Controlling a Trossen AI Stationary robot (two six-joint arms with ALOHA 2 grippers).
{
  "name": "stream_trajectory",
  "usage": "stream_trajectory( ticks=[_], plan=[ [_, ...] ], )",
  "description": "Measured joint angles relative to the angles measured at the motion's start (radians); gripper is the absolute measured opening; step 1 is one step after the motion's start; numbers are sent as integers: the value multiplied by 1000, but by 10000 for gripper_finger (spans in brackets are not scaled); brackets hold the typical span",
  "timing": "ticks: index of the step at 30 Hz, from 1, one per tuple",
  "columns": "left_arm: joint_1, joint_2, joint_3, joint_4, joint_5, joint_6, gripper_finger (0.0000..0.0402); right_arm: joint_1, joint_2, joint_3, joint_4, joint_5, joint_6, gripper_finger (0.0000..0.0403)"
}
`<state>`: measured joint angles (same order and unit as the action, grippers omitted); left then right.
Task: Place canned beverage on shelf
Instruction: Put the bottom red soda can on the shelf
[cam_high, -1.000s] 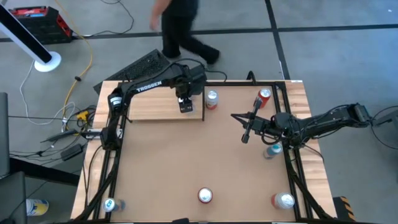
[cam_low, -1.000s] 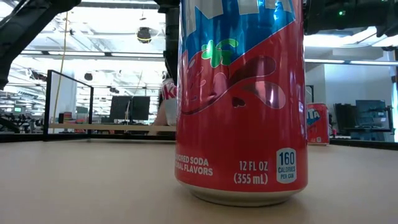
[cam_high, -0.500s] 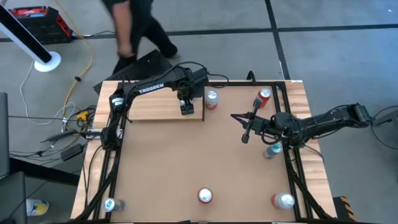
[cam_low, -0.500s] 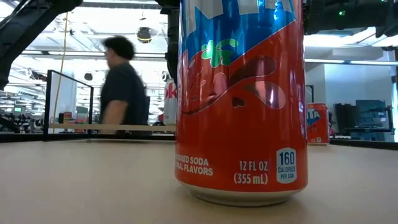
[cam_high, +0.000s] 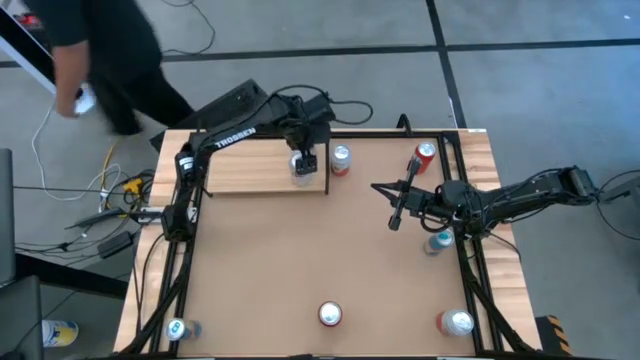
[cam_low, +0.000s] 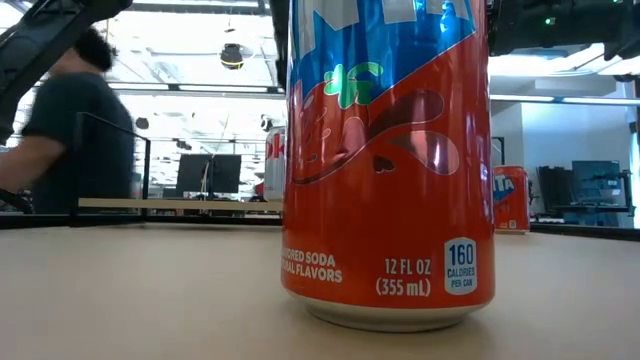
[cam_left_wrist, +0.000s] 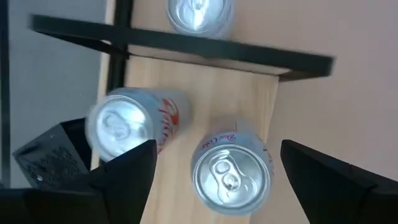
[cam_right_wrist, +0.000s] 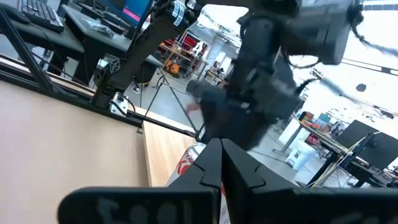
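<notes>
Looking down from the high view, I see my left gripper (cam_high: 304, 164) hanging over the shelf's (cam_high: 250, 172) far right corner, fingers spread wide on either side of a silver can (cam_left_wrist: 231, 171) that stands upright on the pale wood, released. A second silver can (cam_left_wrist: 134, 123) sits just beside it on the shelf. Another can (cam_high: 341, 159) stands on the desk (cam_high: 300, 260) just off the shelf's right edge. My right gripper (cam_high: 395, 220) waits clenched, well apart from the shelf.
</notes>
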<state>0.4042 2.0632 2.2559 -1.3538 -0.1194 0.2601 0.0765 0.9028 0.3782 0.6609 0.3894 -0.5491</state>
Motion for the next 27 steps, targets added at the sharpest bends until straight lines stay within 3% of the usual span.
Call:
stream_trajectory(
  ticks=[4, 7, 10, 12, 15, 21, 27],
  plan=[
    [-5, 0, 92, -73, 75, -60, 327, 0, 0, 0, -3, 0, 0, 29],
    [-26, -27, 86, -82, 247, -126, 327, 0, 0, 0, -3, 0, 0, 29],
    [-97, -41, 78, -90, 408, -167, 327, 0, 0, 0, -5, 0, 0, 29],
    [-174, -44, 78, -95, 434, -186, 327, 0, 0, 0, -4, 0, 0, 29],
    [-315, -44, 78, -91, 360, -211, 327, 0, 0, 0, -4, 0, 0, 29],
    [-624, -44, 77, -88, 61, -274, 327, 0, 0, 0, -3, 0, 0, 29],
    [-840, -34, 66, 38, -128, -337, 327, 0, 0, 0, 3, 0, 5, 29]
  ],
)
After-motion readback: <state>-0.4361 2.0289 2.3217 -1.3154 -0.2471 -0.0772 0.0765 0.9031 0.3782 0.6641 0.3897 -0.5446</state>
